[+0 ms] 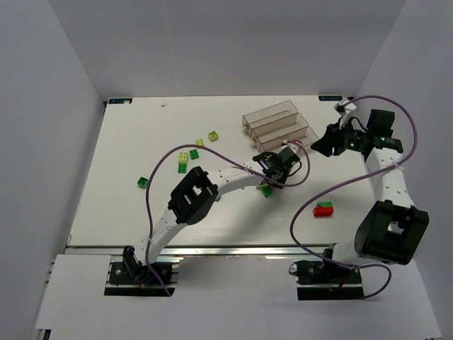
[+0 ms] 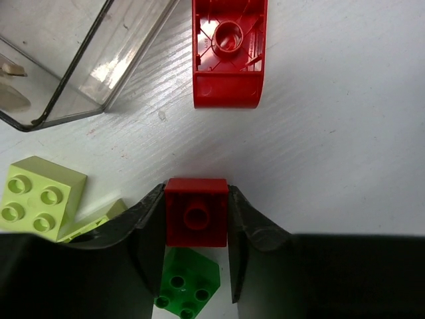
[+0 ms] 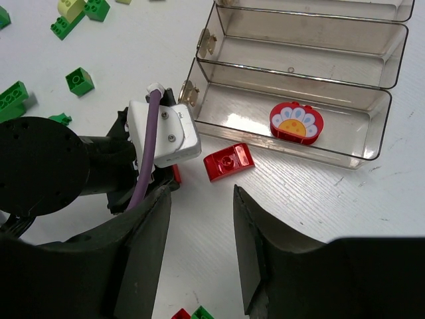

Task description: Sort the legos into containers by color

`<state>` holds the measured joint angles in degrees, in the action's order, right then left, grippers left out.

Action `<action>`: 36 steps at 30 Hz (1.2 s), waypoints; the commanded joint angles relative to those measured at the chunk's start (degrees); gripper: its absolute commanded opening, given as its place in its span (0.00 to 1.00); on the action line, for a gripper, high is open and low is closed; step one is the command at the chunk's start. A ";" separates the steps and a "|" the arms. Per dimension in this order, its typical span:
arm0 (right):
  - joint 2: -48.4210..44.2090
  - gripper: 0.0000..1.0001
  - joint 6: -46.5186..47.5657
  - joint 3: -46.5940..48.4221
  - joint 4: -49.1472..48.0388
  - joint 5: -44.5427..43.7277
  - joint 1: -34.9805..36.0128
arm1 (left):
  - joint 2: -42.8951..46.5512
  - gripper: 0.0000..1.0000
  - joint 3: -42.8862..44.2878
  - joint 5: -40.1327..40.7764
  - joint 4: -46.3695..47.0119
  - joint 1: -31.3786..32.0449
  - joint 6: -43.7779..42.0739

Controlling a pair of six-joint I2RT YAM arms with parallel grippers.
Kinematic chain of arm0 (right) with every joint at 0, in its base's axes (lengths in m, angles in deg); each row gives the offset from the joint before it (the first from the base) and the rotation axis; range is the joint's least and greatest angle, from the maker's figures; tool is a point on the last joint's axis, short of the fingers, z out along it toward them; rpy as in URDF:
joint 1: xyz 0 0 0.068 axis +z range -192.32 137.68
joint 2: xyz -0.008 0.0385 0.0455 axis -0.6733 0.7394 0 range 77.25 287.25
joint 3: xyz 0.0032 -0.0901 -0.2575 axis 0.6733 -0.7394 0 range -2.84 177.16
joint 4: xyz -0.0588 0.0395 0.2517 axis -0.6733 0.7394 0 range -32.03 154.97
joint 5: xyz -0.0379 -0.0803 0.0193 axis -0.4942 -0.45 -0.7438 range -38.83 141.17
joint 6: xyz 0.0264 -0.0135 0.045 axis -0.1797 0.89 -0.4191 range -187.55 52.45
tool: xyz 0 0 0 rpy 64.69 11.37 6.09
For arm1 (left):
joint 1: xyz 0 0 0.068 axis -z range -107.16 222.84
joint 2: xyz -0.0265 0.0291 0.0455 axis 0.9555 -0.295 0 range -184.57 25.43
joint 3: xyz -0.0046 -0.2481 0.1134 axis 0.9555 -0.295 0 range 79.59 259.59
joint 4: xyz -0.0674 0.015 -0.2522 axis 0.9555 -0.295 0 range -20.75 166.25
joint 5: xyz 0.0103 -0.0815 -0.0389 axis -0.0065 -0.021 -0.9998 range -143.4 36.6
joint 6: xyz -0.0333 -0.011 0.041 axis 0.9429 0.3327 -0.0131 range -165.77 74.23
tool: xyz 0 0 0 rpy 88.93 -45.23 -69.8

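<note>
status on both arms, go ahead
Status: left gripper shut on red brick; right gripper open, empty. One red flower piece in near bin. Loose red curved brick lies between left gripper and near bin.

The left arm stretches far and rightward, the left gripper (image 1: 277,170) pinched on a red brick (image 2: 196,216), while the right arm folds up at right, the right gripper (image 3: 199,199) parted, empty, pointing left.
</note>
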<state>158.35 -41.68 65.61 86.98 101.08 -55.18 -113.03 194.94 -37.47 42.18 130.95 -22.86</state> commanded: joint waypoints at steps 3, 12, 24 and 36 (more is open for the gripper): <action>0.29 0.48 -0.38 -0.59 -0.36 1.24 -0.58 | 4.33 0.25 1.28 1.04 1.45 0.52 0.20; 0.29 0.48 -0.29 -0.51 -0.19 1.24 -0.67 | 9.69 0.04 3.74 0.25 3.30 -2.47 1.87; 0.38 0.48 -2.14 -1.47 -1.68 1.95 -0.67 | 7.15 0.03 7.52 -5.29 8.74 -9.24 5.47; 0.64 0.50 -1.08 -2.53 -1.77 1.42 -0.67 | 1.70 0.04 13.23 -5.90 11.39 -11.26 5.65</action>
<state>158.48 -43.10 63.77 86.41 101.50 -55.49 -109.88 205.96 -41.98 52.21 119.97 -17.46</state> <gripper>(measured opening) 0.494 0.462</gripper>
